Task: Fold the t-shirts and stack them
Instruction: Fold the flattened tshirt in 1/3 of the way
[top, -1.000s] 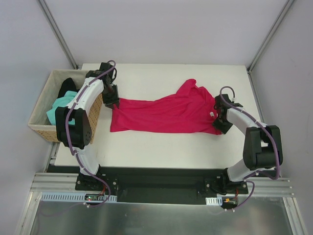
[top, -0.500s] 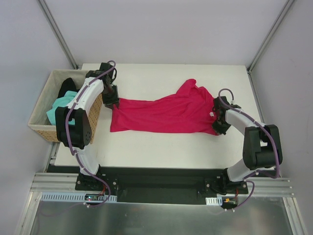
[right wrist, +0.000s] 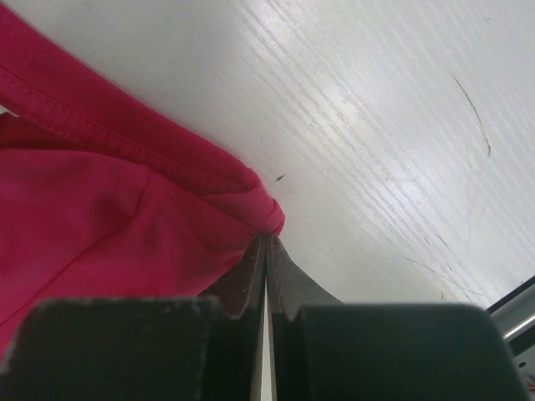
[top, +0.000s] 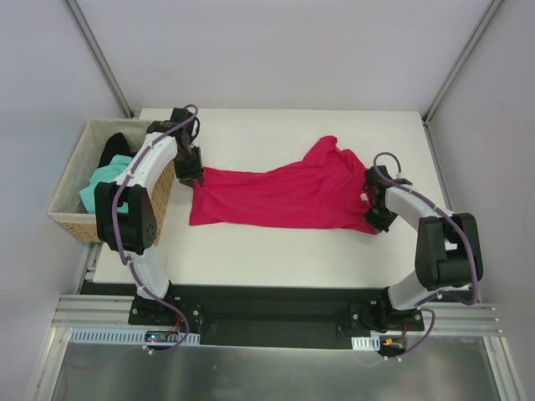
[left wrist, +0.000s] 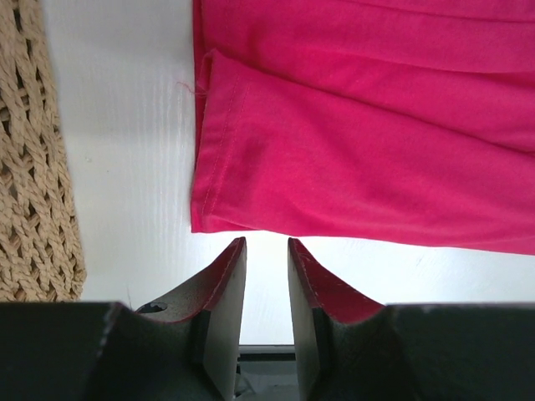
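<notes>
The white rectangular tabletop (top: 276,138) carries one soft, short-sleeved crimson cloth t-shirt (top: 284,194). It lies stretched left to right across the middle of the overhead view, rumpled and bunched toward the upper right. At the left edge of that view, the tan woven wicker basket (top: 71,219) holds a mint-green cloth t-shirt (top: 96,190) and a black cloth t-shirt (top: 115,149).

The right gripper (top: 374,207) sits at the crimson shirt's right end, and its wrist view shows the jaws clenched on a small fold of the stitched edge. The left gripper (left wrist: 266,246) hovers at the shirt's upper left corner with its jaws released. A narrow strip of bare tabletop shows between them, and the hem lies just beyond the tips.

The step in hand looks like spreading the shirt flat. To do it well, the left jaws likely need to take that corner through both layers first. Both arms should then draw apart evenly and low, so the thin pinch on the right does not slip.
</notes>
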